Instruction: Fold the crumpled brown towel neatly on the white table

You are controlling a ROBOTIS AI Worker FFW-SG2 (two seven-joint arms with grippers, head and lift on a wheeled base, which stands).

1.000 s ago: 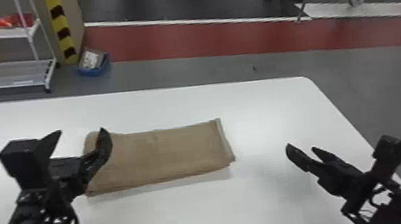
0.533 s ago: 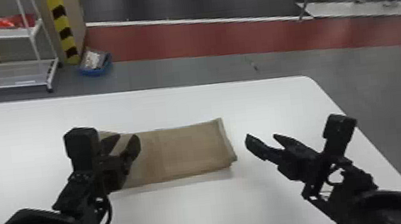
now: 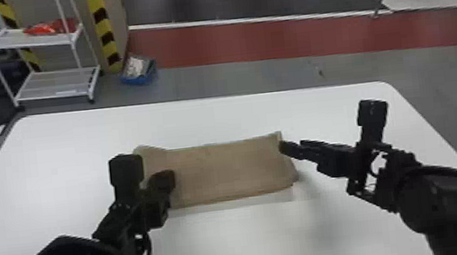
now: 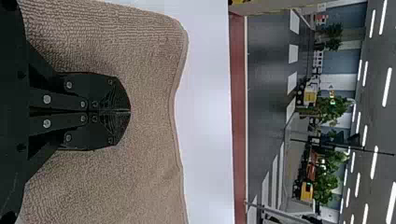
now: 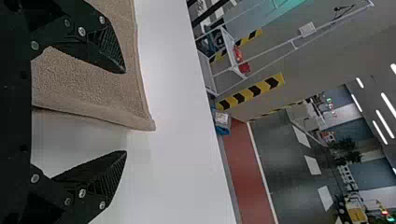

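Observation:
The brown towel (image 3: 224, 170) lies as a flat, wide rectangle on the white table (image 3: 231, 242), its back left corner a little raised. My left gripper (image 3: 167, 177) is over the towel's left part. In the left wrist view, the gripper (image 4: 130, 111) has its two fingers pressed together above the towel (image 4: 149, 60), with no cloth visible between them. My right gripper (image 3: 293, 145) is at the towel's back right corner. In the right wrist view, this gripper (image 5: 125, 112) stands open, one finger over the towel (image 5: 79, 79) and the other over bare table beyond its edge.
Behind the table, a white shelf rack (image 3: 58, 84) and a blue bin (image 3: 138, 71) stand on the floor at the left. The table's far edge (image 3: 204, 98) runs behind the towel.
My left gripper has moved right over the towel, and its fingers have come together. The right gripper has moved left and away from the robot, up to the towel's right side. The towel looks unmoved.

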